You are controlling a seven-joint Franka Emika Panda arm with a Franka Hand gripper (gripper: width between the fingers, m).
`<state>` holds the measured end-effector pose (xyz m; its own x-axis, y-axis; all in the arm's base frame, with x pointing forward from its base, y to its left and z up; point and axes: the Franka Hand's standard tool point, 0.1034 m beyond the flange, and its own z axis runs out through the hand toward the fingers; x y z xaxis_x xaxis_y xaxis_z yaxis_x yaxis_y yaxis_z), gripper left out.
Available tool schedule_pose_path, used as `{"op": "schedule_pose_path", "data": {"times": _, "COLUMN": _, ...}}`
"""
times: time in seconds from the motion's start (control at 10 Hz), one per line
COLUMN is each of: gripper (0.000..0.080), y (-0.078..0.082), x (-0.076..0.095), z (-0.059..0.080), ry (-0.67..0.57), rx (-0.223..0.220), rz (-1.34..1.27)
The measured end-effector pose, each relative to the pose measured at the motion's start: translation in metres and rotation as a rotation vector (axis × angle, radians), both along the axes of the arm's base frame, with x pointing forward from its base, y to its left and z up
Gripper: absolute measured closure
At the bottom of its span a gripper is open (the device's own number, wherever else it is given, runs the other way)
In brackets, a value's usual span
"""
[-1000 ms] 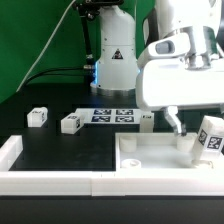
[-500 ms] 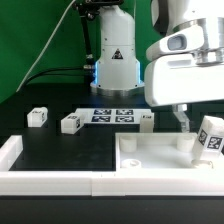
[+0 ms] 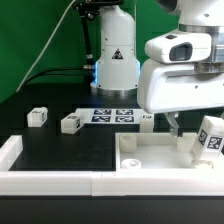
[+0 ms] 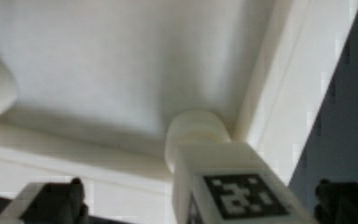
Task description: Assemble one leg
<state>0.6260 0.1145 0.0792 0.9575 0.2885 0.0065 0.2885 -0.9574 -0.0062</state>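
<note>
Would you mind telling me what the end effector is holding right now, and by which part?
Nothing: the end effector is open and not touching the leg.

On the counter (image 3: 60, 148), the panel (image 3: 150, 158) lies near the front, toward the exterior view's right. A tilted leg (image 3: 212, 138) (image 4: 220, 165) sits in the panel at its right end, close against the raised wall at a corner. The marker board (image 3: 113, 116) lies behind the panel, near the counter's middle. A second leg (image 3: 71, 122) lies just left of the marker board, and a third leg (image 3: 38, 117) lies farther left, apart from it. A fourth leg (image 3: 147, 120) lies just beside the marker board's right end. The robot base (image 3: 115, 60) stands behind the marker board. A rail (image 3: 60, 183) runs along the counter's front edge, before the panel.
</note>
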Motion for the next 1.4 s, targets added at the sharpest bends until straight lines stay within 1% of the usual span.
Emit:
{"op": "schedule_pose_path", "data": {"times": 0.2, "gripper": 0.0151, "y": 0.0, "x": -0.002, "z": -0.002, "ry": -0.001, "rx": 0.0, "rz": -0.005}}
{"op": "schedule_pose_path", "data": {"times": 0.4, "gripper": 0.0151, "y": 0.005, "x": 0.002, "z": -0.002, "ry": -0.003, "rx": -0.004, "rz": -0.044}}
{"op": "schedule_pose_path", "data": {"times": 0.5, "gripper": 0.0151, "y": 0.002, "x": 0.007, "z": -0.005, "ry": -0.006, "rx": -0.004, "rz": -0.048}}
{"op": "schedule_pose_path", "data": {"times": 0.7, "gripper": 0.0151, "y": -0.003, "x": 0.008, "z": -0.006, "ry": -0.006, "rx": -0.005, "rz": -0.055}}
{"op": "schedule_pose_path", "data": {"times": 0.8, "gripper": 0.0285, "y": -0.003, "x": 0.008, "z": -0.006, "ry": -0.006, "rx": -0.005, "rz": -0.055}}
{"op": "schedule_pose_path", "data": {"times": 0.9, "gripper": 0.0285, "y": -0.003, "x": 0.008, "z": -0.006, "ry": -0.006, "rx": -0.005, "rz": -0.055}}
{"op": "schedule_pose_path", "data": {"times": 1.0, "gripper": 0.0425, "y": -0.003, "x": 0.008, "z": -0.006, "ry": -0.006, "rx": -0.004, "rz": -0.055}}
{"op": "schedule_pose_path", "data": {"times": 1.1, "gripper": 0.0513, "y": -0.002, "x": 0.008, "z": -0.006, "ry": -0.005, "rx": -0.004, "rz": -0.063}}
{"op": "schedule_pose_path", "data": {"times": 1.4, "gripper": 0.0512, "y": -0.002, "x": 0.008, "z": -0.007, "ry": -0.005, "rx": -0.003, "rz": -0.094}}
